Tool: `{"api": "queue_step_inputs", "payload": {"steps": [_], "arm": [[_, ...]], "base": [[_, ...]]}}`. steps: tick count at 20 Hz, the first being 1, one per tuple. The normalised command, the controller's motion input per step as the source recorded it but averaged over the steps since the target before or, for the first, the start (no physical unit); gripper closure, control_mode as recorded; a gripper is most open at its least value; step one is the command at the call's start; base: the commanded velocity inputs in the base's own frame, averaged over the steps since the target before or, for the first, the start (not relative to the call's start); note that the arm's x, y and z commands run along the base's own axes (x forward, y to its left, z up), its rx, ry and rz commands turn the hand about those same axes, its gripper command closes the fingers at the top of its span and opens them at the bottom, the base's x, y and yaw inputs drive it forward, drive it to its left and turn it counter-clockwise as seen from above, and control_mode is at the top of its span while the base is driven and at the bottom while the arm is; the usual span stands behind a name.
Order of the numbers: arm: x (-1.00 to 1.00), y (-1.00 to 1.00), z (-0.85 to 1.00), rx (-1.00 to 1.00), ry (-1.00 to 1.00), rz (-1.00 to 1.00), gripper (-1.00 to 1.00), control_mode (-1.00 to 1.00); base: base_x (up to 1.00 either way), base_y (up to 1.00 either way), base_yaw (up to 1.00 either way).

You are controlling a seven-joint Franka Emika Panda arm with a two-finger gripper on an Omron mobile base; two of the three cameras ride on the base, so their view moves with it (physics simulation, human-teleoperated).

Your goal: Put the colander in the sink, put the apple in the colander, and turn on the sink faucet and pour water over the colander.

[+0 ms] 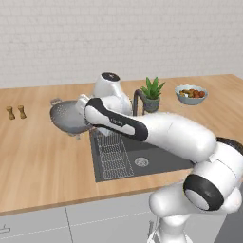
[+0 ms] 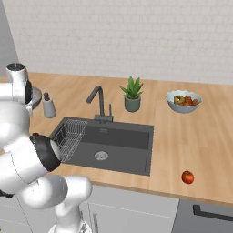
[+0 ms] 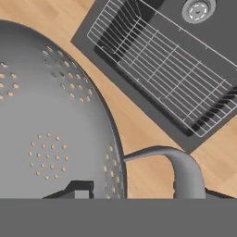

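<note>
The grey perforated colander [image 1: 66, 116] is held up in my gripper just left of the sink [image 1: 156, 156], slightly tilted, its little feet showing above the wooden counter. In the hand view the colander [image 3: 46, 115] covers the left half. My gripper [image 3: 146, 192] is shut across its rim and loop handle [image 3: 180, 162], one fingertip inside the bowl and the other outside. The dark faucet [image 1: 137, 99] stands behind the basin. The red apple [image 2: 187, 177] lies on the counter right of the sink [image 2: 123, 141], near the front edge.
A wire rack [image 3: 162, 69] fills the sink's left side beside the drain [image 2: 101, 155]. A soap bottle [image 2: 48, 107], a potted plant [image 2: 132, 94] and a fruit bowl [image 2: 183, 100] stand along the back. Two small shakers [image 1: 15, 112] are at the far left.
</note>
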Motion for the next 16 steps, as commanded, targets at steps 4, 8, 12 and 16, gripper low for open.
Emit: {"api": "queue_step_inputs", "payload": {"steps": [4,8,12,16], "arm": [[-0.85,-1.00,0.64,0.03,0.00,0.04,1.00,-1.00],[-0.80,-1.00,0.42,0.00,0.00,0.04,1.00,-1.00],[-0.70,-0.98,0.38,0.00,0.00,0.08,1.00,-1.00],[-0.56,-0.95,0.32,0.00,-0.05,0.17,1.00,-1.00]], "base": [[0.00,0.00,0.00],[0.00,0.00,0.00],[0.00,0.00,0.00],[0.00,0.00,0.00]]}}
